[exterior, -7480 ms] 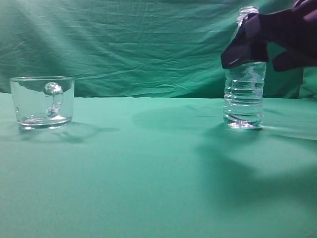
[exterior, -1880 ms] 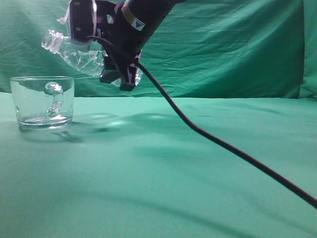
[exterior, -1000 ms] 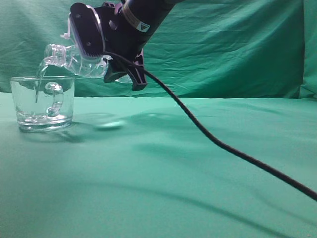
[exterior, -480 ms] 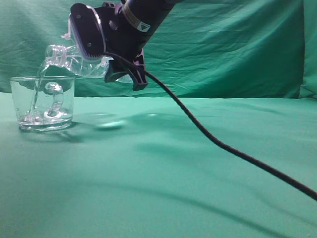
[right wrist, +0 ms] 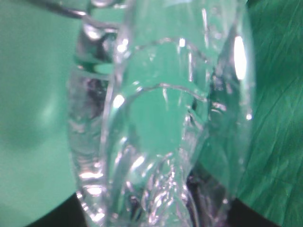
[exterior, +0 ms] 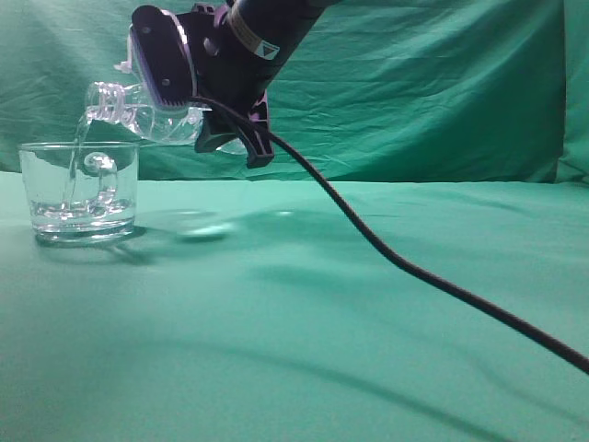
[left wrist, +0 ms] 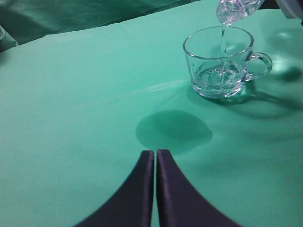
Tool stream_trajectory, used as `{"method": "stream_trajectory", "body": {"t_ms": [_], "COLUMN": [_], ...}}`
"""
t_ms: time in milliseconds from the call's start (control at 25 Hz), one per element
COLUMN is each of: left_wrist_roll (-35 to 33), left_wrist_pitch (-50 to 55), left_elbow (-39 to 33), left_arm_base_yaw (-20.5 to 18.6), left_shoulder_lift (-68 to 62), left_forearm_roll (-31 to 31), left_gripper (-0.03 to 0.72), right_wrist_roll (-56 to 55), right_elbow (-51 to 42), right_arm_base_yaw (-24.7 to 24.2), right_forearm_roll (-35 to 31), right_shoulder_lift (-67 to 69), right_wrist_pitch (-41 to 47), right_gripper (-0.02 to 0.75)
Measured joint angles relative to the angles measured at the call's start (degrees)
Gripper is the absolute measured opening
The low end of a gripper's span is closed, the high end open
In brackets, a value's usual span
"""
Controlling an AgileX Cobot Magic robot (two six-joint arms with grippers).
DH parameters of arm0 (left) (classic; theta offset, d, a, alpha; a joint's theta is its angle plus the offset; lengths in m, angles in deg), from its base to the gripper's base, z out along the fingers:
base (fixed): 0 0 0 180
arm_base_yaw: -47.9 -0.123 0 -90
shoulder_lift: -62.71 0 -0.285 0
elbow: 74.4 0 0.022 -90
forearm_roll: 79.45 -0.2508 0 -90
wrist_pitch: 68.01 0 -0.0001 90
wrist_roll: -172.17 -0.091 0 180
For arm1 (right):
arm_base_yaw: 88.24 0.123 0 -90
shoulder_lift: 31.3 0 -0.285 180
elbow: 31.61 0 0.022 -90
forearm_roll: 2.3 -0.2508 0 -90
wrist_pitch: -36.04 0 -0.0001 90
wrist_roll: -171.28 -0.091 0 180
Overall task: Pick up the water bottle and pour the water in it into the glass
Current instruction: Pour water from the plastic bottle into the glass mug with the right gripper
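My right gripper (exterior: 189,101) is shut on the clear water bottle (exterior: 138,112) and holds it tipped on its side, neck to the left, over the glass (exterior: 78,191). A thin stream of water (exterior: 74,161) falls from the neck into the glass, which holds a little water at its base. The left wrist view shows the glass (left wrist: 220,68) with its handle to the right, the bottle neck (left wrist: 232,9) above it and the stream. The bottle fills the right wrist view (right wrist: 161,118). My left gripper (left wrist: 155,156) is shut and empty, hovering over the cloth short of the glass.
A green cloth (exterior: 304,313) covers the table and hangs as a backdrop behind. A black cable (exterior: 433,276) runs from the right arm down across the cloth to the lower right.
The bottle went from upright on the right to tipped above the glass. Over the last second it holds almost still while water streams out and collects in the glass.
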Motion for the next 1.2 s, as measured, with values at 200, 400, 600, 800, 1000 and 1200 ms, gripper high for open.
{"method": "stream_trajectory", "body": {"t_ms": [200, 400, 600, 800, 1000, 1200], "left_wrist_roll": [0.00, 0.00, 0.00, 0.00, 0.00, 0.00], "left_wrist_pitch": [0.00, 0.00, 0.00, 0.00, 0.00, 0.00], "left_elbow": [0.00, 0.00, 0.00, 0.00, 0.00, 0.00], "left_arm_base_yaw": [0.00, 0.00, 0.00, 0.00, 0.00, 0.00], "left_shoulder_lift": [0.00, 0.00, 0.00, 0.00, 0.00, 0.00], "left_forearm_roll": [0.00, 0.00, 0.00, 0.00, 0.00, 0.00], "left_gripper": [0.000, 0.000, 0.000, 0.000, 0.000, 0.000], "right_wrist_roll": [-0.02, -0.23, -5.56, -17.36, -36.58, -52.01], "right_elbow": [0.00, 0.00, 0.00, 0.00, 0.00, 0.00], "right_arm_base_yaw": [0.00, 0.00, 0.00, 0.00, 0.00, 0.00], "right_forearm_roll": [0.00, 0.00, 0.00, 0.00, 0.00, 0.00], "right_shoulder_lift": [0.00, 0.00, 0.00, 0.00, 0.00, -1.22], "right_wrist_pitch": [0.00, 0.10, 0.10, 0.10, 0.10, 0.10], "right_gripper": [0.279, 0.279, 0.279, 0.279, 0.279, 0.279]}}
